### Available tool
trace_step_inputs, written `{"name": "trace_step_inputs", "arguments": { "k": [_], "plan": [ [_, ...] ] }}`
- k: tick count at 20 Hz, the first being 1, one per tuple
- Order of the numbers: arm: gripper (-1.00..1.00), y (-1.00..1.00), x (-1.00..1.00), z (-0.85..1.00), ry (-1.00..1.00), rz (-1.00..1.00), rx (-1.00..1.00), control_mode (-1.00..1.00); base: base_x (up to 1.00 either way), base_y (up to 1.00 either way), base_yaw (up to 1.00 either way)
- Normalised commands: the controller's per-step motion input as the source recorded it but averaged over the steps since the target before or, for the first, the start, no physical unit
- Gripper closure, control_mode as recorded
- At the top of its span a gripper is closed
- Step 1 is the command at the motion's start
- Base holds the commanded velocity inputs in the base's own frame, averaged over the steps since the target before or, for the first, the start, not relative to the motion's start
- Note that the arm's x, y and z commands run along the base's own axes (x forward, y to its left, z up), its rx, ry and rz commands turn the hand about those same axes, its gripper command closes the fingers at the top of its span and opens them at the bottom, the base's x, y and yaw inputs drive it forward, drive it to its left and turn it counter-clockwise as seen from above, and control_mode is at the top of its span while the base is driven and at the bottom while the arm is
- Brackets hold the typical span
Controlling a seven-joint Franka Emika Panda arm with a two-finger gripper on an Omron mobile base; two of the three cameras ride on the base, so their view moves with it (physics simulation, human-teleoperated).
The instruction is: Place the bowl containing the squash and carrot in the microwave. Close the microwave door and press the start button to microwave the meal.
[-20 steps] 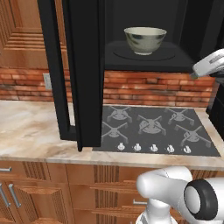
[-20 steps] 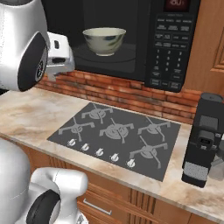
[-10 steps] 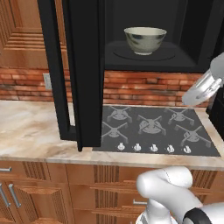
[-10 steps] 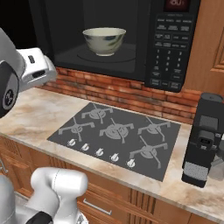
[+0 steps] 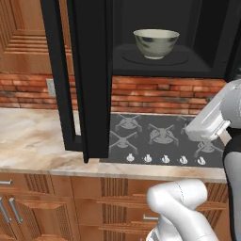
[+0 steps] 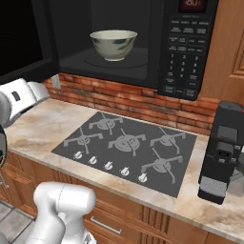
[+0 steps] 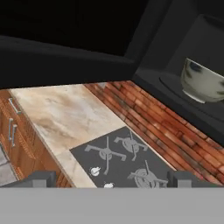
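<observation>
A: In the left base view the bowl [image 5: 156, 43] sits on the turntable inside the microwave [image 5: 164, 56], and the microwave door [image 5: 89, 75] stands swung wide over the counter. The step in hand looks like closing it: the arm should get behind the door's outer face and push in an arc, clear of the bowl.

B: And the right base view?

A: Same bowl [image 6: 113, 44] in the cavity, keypad [image 6: 185, 55] to its right, coffee machine [image 6: 225, 152] on the counter. The bowl's contents are hidden by its rim; squash and carrot can't be made out.

B: The hand view?

A: The gripper [image 7: 109, 180] shows two fingertips set wide apart, spread and holding nothing. The door's underside [image 7: 57, 57] is a dark mass, its edge hard to trace; the bowl [image 7: 203, 81] is cut off at right.
</observation>
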Motion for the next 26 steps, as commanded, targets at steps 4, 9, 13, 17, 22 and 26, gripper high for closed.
{"name": "trace_step_inputs", "arguments": {
  "k": [4, 9, 13, 17, 22, 26],
  "plan": [
    [-1.0, 0.46, -0.51, 0.42, 0.0, 0.0, -0.08, -1.0, 0.0, 0.0, 0.0],
    [-1.0, 0.47, -0.58, 0.32, 0.01, 0.01, -0.15, -1.0, 0.0, 0.0, 0.0],
    [-1.0, 0.53, -0.5, 0.06, -0.02, 0.01, -0.19, -1.0, 0.0, 0.0, 0.0],
    [-1.0, 0.43, -0.31, 0.0, -0.14, 0.0, -0.16, -1.0, 0.0, 0.0, 0.0],
    [-1.0, 0.44, -0.19, -0.06, -0.21, 0.0, -0.13, -1.0, 0.0, 0.0, 0.0],
    [-1.0, 0.47, -0.13, -0.25, -0.28, 0.0, -0.11, -1.0, 0.0, 0.0, 0.0]
  ]
}}
